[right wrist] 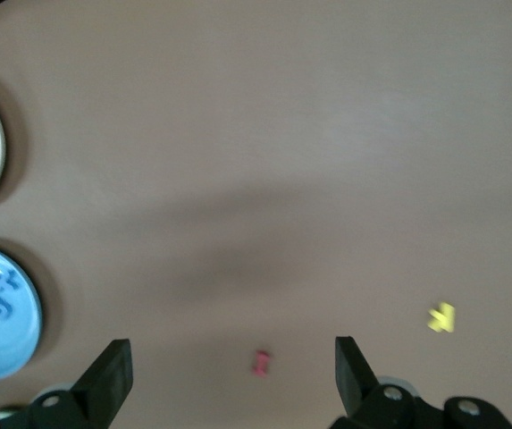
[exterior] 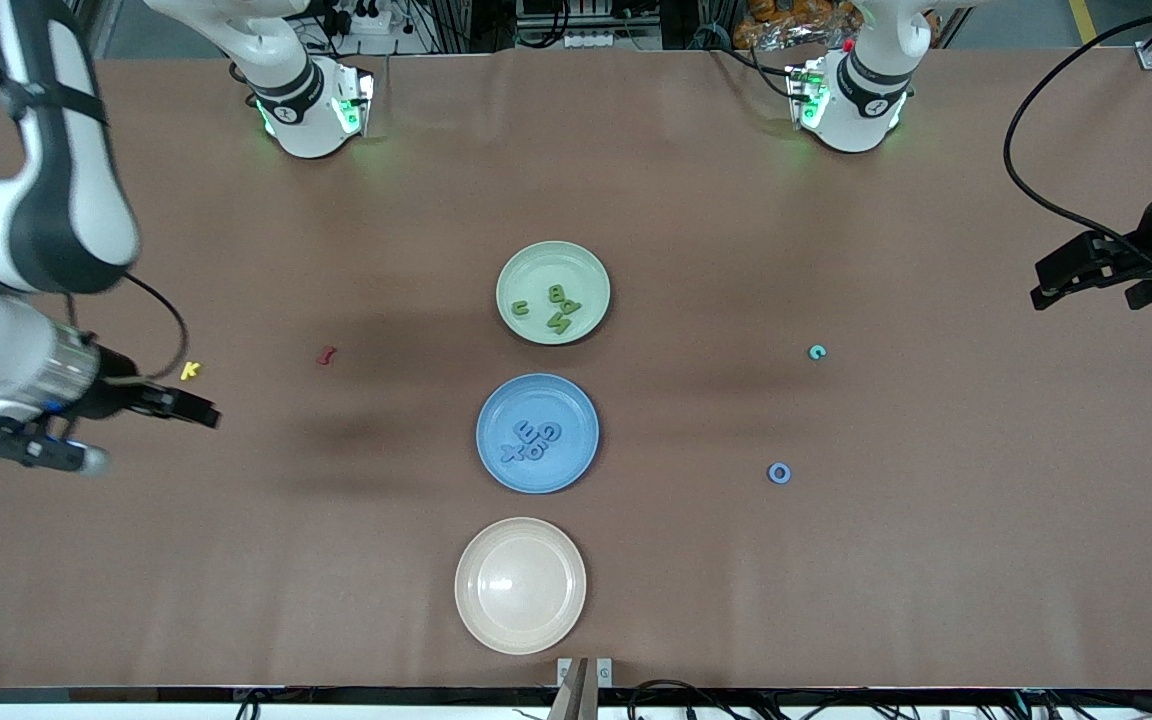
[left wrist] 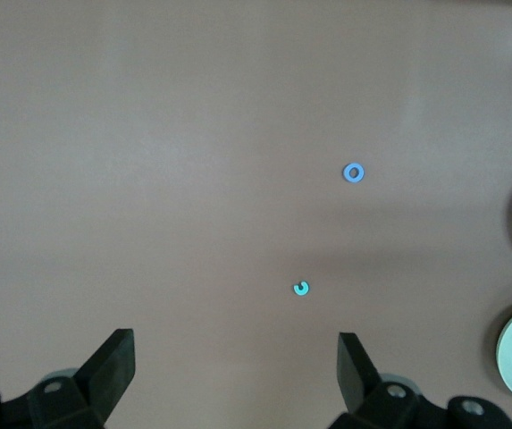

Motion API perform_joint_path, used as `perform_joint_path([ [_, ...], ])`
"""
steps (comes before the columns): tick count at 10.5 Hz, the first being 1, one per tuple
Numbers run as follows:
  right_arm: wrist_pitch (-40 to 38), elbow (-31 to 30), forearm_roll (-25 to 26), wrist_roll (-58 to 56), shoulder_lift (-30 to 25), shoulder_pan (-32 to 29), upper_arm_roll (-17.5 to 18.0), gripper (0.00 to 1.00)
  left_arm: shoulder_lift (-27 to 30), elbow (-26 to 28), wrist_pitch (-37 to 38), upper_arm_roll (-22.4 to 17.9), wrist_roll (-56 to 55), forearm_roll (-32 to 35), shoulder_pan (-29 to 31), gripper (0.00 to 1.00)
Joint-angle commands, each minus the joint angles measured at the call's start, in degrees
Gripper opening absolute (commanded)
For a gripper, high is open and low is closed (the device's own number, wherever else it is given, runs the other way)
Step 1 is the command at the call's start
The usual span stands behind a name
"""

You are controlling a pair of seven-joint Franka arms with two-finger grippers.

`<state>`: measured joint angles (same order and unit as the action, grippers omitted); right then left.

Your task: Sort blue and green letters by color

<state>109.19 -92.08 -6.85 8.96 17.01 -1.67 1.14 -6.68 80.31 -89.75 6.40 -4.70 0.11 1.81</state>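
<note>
The right gripper [exterior: 201, 410] hangs wide open and empty over bare table at the right arm's end, near the yellow K [exterior: 190, 370]; the left gripper [left wrist: 236, 380] is likewise spread wide with nothing between its fingers, parked over the left arm's end, so only the left arm looks to be waiting while the right one is moving. Green letters [exterior: 556, 305] lie on the green plate [exterior: 526, 268], blue letters [exterior: 532, 440] on the blue plate [exterior: 496, 470], matched by color. The cream plate [exterior: 520, 585] is bare. 1 blue ring [exterior: 779, 473] and 1 teal C [exterior: 816, 351] remain loose on the matte brown tabletop [exterior: 836, 560], plus a dark-red letter [exterior: 326, 354]. All are tiny flat pieces; the plates look smooth and shallow.
</note>
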Motion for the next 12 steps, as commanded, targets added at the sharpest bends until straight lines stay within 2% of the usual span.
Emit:
perform_joint_path([
  [1,-6.6,-3.7,5.2,-1.6,-10.6,-3.4,-0.4,1.00,1.8,2.3,0.9,-1.0,0.0,1.5,-0.8,1.00],
  [3,-9.4,-3.2,6.1,-2.5,-14.4,-0.8,-5.2,1.00,2.4,3.1,0.8,-0.7,-0.2,1.5,-0.7,1.00],
  [5,-12.8,-1.2,6.5,-5.3,-16.2,-0.4,-6.6,1.00,2.4,3.1,0.9,0.0,-0.7,2.9,-0.8,1.00],
  [8,-21.5,7.2,8.5,-5.4,-15.9,-0.4,-6.5,1.00,2.5,2.1,0.9,0.3,-0.2,3.1,-0.8,1.00],
  [11,-23.2,8.2,8.3,-3.9,-15.9,0.2,-6.0,1.00,4.2,2.5,0.9,0.5,-0.7,2.7,-0.2,1.00],
  [12,-23.2,8.1,8.3,-3.3,-15.7,0.3,-5.5,1.00,4.6,2.4,0.9,2.0,-0.5,2.9,0.9,1.00],
])
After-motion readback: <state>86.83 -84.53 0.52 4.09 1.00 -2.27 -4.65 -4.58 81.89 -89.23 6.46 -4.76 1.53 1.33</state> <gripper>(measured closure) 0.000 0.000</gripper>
